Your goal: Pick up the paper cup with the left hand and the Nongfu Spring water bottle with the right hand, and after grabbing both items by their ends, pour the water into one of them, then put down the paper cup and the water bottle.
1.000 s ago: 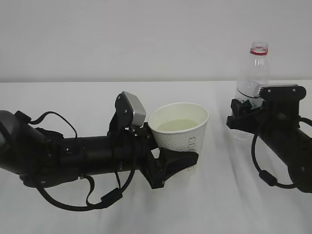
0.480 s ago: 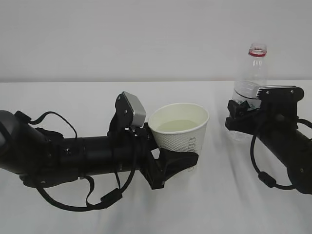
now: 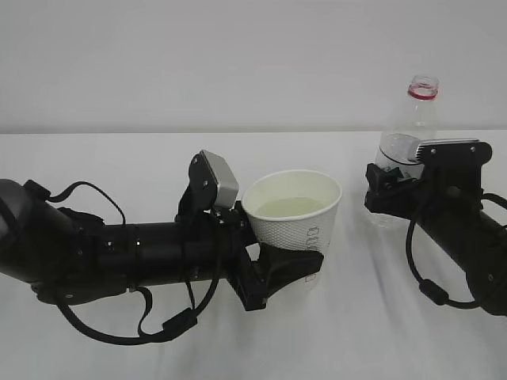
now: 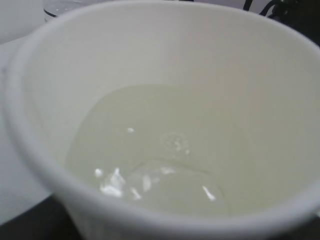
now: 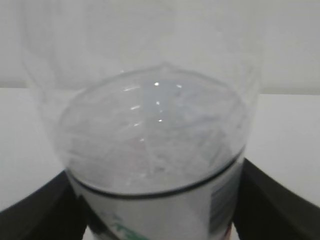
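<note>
The white paper cup (image 3: pixel 295 226) stands upright at the table's middle, and my left gripper (image 3: pixel 305 255) is shut on its lower half. Pale water (image 4: pixel 165 150) fills the cup's bottom (image 4: pixel 165 45) in the left wrist view, which hides the fingers. The Nongfu Spring water bottle (image 3: pixel 413 127), clear and uncapped with a red neck ring, stands slightly tilted at the right. My right gripper (image 3: pixel 386 184) sits round its lower body. In the right wrist view the bottle (image 5: pixel 150 125) fills the space between the black fingers (image 5: pixel 40 215), with thin slivers of light on either side.
Both arms lie low over the white table (image 3: pixel 158 158), the left arm's cables (image 3: pixel 119 324) trailing at the front left. A plain white wall rises behind the table's far edge. The cup and the bottle are about a hand's width apart.
The bottle has come down a little and leans a little more to the right, while the right gripper's jaws have spread around it. The cup has sunk very slightly in the left gripper.
</note>
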Available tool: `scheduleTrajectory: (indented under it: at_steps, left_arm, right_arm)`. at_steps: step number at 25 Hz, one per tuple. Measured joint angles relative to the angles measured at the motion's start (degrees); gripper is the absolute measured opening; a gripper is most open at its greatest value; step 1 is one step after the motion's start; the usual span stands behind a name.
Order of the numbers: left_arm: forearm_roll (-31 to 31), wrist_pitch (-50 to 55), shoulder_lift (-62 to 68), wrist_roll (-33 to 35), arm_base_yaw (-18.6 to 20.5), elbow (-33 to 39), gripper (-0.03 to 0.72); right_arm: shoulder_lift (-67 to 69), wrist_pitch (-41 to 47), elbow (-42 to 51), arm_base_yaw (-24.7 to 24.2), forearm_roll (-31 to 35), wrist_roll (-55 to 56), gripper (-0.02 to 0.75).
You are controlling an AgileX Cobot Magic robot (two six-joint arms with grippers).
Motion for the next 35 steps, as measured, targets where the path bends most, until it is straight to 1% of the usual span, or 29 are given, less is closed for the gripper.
scheduleTrajectory:
  at_steps: [8, 15, 35]
  left_arm:
    - [0.13, 0.00, 0.00, 0.00, 0.00, 0.00, 0.508]
    - [0.13, 0.00, 0.00, 0.00, 0.00, 0.00, 0.508]
    - [0.22, 0.00, 0.00, 0.00, 0.00, 0.00, 0.507]
  right_arm:
    - [-0.10, -0.05, 0.00, 0.00, -0.04, 3.79, 0.592]
    - [-0.91, -0.05, 1.09, 0.00, -3.21, 4.05, 0.592]
    - [-1.05, -0.05, 1.24, 0.00, -3.32, 4.67, 0.591]
